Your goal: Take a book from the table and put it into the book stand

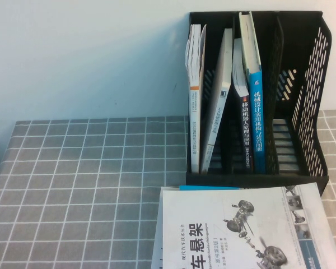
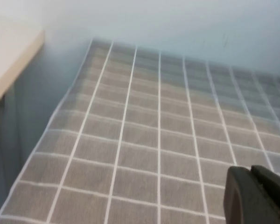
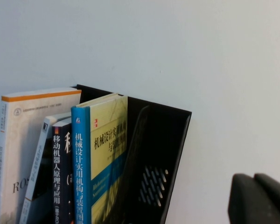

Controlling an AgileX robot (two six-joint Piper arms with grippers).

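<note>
When looking down from the high view, find the book [image 1: 258,120] already upright in a middle slot of the book stand [image 1: 316,95], at the far right corner of the desk [image 1: 73,185]. Note three thinner books [image 1: 218,106] leaning in the slots to its left, and a white car-suspension book [image 1: 241,230] flat at the near edge. No pincer here.

In the left wrist view, see only the left pincer [image 2: 256,193] above bare grid cloth near the desk's left edge; cannot tell whether open or closed.

In the right wrist view, find the right pincer [image 3: 259,198] raised near the stand's top, apart from the book [image 3: 102,154]; cannot tell its state either. Judging placement done, back away high and straight, clear of the stand's wall [image 3: 165,154], to avoid tipping anything.
</note>
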